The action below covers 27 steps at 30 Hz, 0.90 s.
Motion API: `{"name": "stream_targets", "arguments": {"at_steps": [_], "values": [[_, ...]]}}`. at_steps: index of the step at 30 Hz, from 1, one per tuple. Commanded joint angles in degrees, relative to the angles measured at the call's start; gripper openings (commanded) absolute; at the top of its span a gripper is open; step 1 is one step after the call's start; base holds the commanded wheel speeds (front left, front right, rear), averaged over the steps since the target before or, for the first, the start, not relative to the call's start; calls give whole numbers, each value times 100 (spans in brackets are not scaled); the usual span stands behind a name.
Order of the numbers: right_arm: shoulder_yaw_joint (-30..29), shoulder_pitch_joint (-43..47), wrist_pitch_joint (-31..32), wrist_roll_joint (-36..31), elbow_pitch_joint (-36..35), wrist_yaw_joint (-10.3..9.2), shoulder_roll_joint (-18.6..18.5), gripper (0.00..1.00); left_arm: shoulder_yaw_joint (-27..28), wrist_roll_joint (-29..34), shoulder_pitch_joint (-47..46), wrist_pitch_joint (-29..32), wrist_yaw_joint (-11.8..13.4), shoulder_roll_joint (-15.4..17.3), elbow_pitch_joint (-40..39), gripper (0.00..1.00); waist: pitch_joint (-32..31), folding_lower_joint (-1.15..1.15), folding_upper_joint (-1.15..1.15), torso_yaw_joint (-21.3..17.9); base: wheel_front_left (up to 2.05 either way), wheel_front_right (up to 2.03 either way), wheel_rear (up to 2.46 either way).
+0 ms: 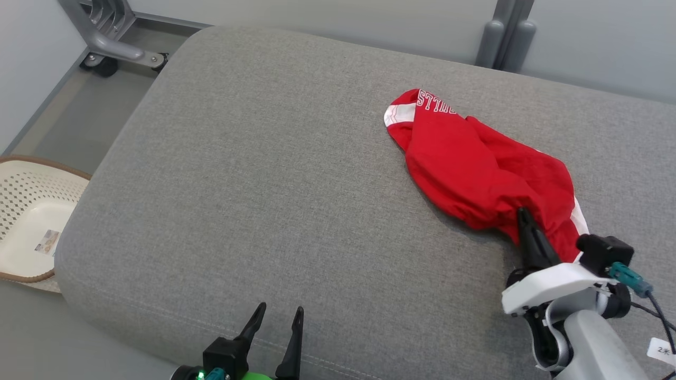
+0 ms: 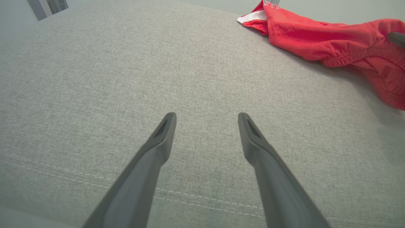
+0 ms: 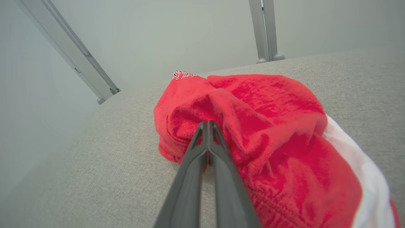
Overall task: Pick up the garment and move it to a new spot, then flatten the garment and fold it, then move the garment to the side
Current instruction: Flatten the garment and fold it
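Observation:
A crumpled red garment (image 1: 475, 163) with white trim and white lettering lies on the right half of the grey cushion (image 1: 264, 184). My right gripper (image 1: 523, 214) is at the garment's near edge. In the right wrist view its two fingers are pressed together at the tips, with no fold of the red garment (image 3: 269, 126) between them, so the right gripper (image 3: 208, 123) is shut on nothing. My left gripper (image 1: 280, 311) stands open over bare cushion near the front edge, well left of the garment. In the left wrist view the left gripper (image 2: 207, 117) holds nothing, and the garment (image 2: 316, 38) lies at the upper right.
A cream perforated basket (image 1: 31, 221) sits on the floor left of the cushion. A grey metal frame with a caster wheel (image 1: 105, 47) stands at the back left, and grey posts (image 1: 507, 37) rise behind the cushion. The cushion's left and middle are bare fabric.

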Motion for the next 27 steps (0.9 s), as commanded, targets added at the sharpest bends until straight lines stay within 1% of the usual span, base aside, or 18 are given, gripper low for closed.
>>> {"name": "stream_targets", "arguments": {"at_steps": [1,6,10,11,12,13,17,20,23,25,27], "values": [[-54,-5,-14,32,-46,-4,-60,0,4,-1,-87,-16,16,15,-3,100,-3,0,0,-41,0,0,0],[-567,-98,-13,18,-144,-4,-235,0,-1,10,-101,-16,2,15,27,100,-26,0,0,-143,0,0,0],[-1026,-200,-14,-164,123,-4,-571,0,36,59,-100,-16,-40,15,95,100,-44,0,0,-191,0,0,0],[-1046,-223,-14,-209,142,-3,-612,0,32,66,-100,-16,-46,15,105,100,-48,0,0,-184,0,0,0],[-1034,-221,-13,-199,161,-3,-598,42,36,72,-100,-16,-51,15,111,100,-56,0,0,-177,0,0,0],[-943,-180,-13,-203,177,-3,-592,100,45,74,-95,-16,-59,15,118,100,-69,0,0,-172,0,0,0],[-393,10,-14,-230,-101,-4,-569,100,69,61,-29,-16,-62,15,125,100,-110,0,0,-164,0,0,0],[150,155,-13,-230,-387,-3,-524,100,65,61,17,-16,-65,15,118,100,-149,0,0,-160,0,0,0],[582,263,-13,-378,-388,-5,-671,100,57,62,35,-16,-65,15,102,100,-173,0,0,-152,0,0,0],[691,243,-14,-421,-283,-5,-678,100,42,49,49,-16,-52,15,95,100,-170,0,0,-151,0,0,0],[682,130,-14,-547,-132,-5,-734,100,23,29,60,-16,-31,15,86,100,-163,0,0,-148,0,0,0]]}}
